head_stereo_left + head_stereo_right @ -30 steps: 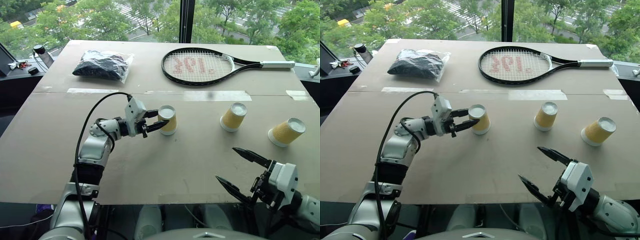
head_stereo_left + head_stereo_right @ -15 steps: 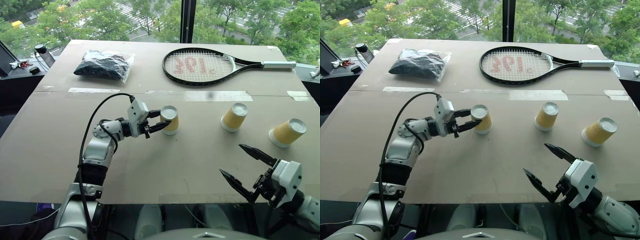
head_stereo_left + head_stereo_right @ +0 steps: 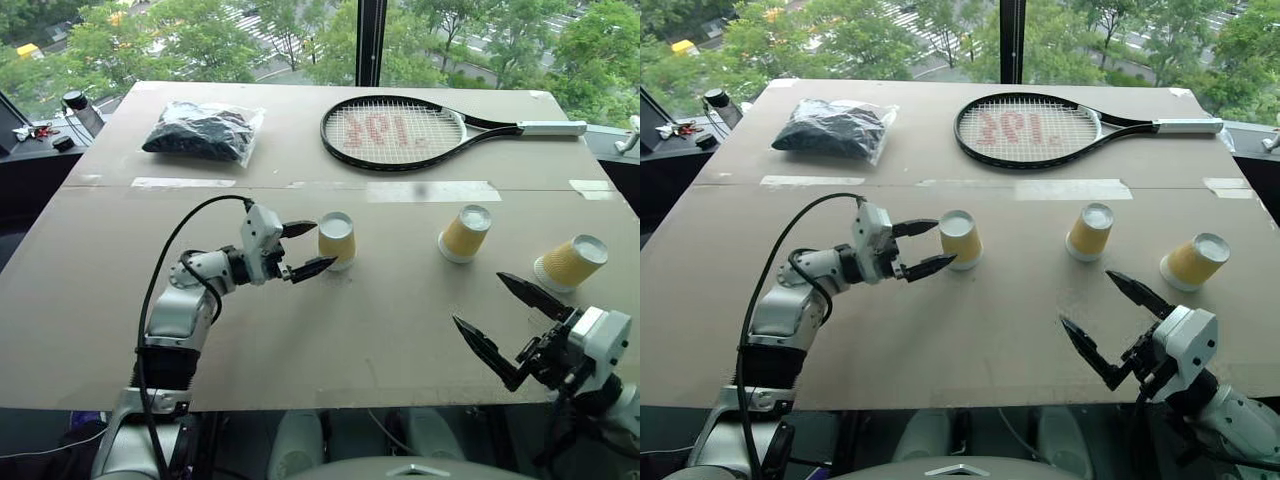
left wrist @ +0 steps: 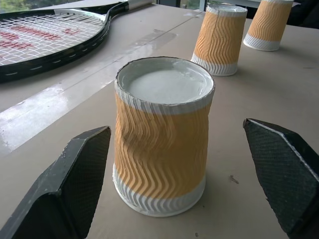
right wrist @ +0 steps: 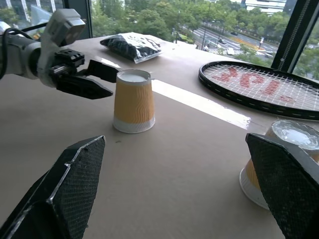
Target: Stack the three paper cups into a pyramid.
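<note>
Left eye view is giving you the right pincer (image 3: 519, 327) nearest the counter's (image 3: 330, 340) front edge, hanging with its jaws spread wide and gripping nothing. A little farther in, your left pincer (image 3: 302, 249) is reaching level toward the leftmost paper cup (image 3: 336, 240), its jaws standing wide to either side of the cup; in the left wrist view both fingers (image 4: 75, 184) are sitting clear of the ribbed wall, so nothing is being held. That cup is standing upside down, white base up, near the middle of the counter. To its right, well apart, the middle paper cup (image 3: 465, 233) is also standing inverted, and farther right the third paper cup (image 3: 572, 264) is sitting near the counter's right edge, looking tilted, though you cannot tell for sure. All three are resting separately on the counter in a rough row. Beyond them a strip of tape (image 3: 433, 191) is crossing the surface, and at the far side a tennis racket (image 3: 400, 133) is lying flat, with a dark plastic bag (image 3: 204, 131) off to its left.
</note>
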You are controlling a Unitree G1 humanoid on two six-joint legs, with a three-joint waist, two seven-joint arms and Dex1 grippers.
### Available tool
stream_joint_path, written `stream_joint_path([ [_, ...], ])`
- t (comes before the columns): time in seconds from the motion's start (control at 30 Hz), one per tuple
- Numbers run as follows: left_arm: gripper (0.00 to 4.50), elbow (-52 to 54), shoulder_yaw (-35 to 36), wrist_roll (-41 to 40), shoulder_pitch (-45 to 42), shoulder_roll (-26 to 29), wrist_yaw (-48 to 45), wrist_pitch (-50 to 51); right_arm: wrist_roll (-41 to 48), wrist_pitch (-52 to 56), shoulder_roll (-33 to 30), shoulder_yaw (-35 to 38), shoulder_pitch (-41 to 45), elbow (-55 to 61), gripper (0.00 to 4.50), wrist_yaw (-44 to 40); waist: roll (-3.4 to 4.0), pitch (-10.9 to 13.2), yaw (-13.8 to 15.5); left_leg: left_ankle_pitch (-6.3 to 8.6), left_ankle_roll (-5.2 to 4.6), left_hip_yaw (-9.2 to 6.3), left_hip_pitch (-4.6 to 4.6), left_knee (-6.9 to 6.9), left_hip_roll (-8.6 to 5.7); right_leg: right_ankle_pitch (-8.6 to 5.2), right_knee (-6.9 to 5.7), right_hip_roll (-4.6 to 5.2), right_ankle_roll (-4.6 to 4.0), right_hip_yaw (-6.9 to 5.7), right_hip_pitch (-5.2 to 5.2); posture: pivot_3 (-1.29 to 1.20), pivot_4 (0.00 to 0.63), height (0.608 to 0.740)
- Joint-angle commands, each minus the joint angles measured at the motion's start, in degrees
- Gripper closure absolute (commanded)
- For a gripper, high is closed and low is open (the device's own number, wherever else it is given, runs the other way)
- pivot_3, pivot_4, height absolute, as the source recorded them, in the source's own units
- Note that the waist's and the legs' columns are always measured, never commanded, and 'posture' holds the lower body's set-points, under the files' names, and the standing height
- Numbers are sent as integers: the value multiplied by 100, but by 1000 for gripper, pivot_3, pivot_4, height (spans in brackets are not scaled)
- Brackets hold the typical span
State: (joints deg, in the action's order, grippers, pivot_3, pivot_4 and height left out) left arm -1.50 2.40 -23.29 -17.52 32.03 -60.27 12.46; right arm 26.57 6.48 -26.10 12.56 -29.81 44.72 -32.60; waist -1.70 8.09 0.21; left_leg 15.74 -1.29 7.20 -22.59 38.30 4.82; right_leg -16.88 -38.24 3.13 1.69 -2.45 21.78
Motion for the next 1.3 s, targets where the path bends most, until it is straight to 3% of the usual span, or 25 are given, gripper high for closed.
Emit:
stream_joint_path([
  [0.03,19,799,418,-386,410,240,-8,164,-351,321,91,166,420,-43,0,666,2,1,8,0,0,-2,-1,0,-2,0,0,0,0,1,1,0,150,740],
  [0.2,19,1333,657,-739,897,341,-81,215,-827,1097,-94,180,1028,-335,0,1153,5,0,56,0,0,0,-1,1,-5,0,-1,2,0,3,0,0,150,740],
  [0.33,19,2078,700,-1801,1021,664,-417,1222,-896,1406,-247,211,1650,-914,0,1163,5,1,47,0,0,-4,-2,1,-5,0,-1,1,0,3,0,0,150,740],
  [0.53,19,2565,680,-2159,1115,749,-345,1548,-965,1838,-248,-33,2649,-1743,0,1245,18,3,22,0,0,-1,0,0,-8,0,-2,-1,-1,9,0,0,150,740],
  [0.73,19,2712,906,-2263,1330,796,-246,1592,-452,2811,27,-106,3884,-2211,0,1324,23,6,-61,0,0,1,0,-1,-8,1,-5,-1,-1,13,3,0,150,740],
  [1.3,19,2767,1050,-2203,1680,773,-131,1395,-367,3297,132,-328,4463,-2489,0,1314,26,8,-87,0,1,-4,-13,-9,-10,1,6,-1,-1,15,8,0,150,740],
])
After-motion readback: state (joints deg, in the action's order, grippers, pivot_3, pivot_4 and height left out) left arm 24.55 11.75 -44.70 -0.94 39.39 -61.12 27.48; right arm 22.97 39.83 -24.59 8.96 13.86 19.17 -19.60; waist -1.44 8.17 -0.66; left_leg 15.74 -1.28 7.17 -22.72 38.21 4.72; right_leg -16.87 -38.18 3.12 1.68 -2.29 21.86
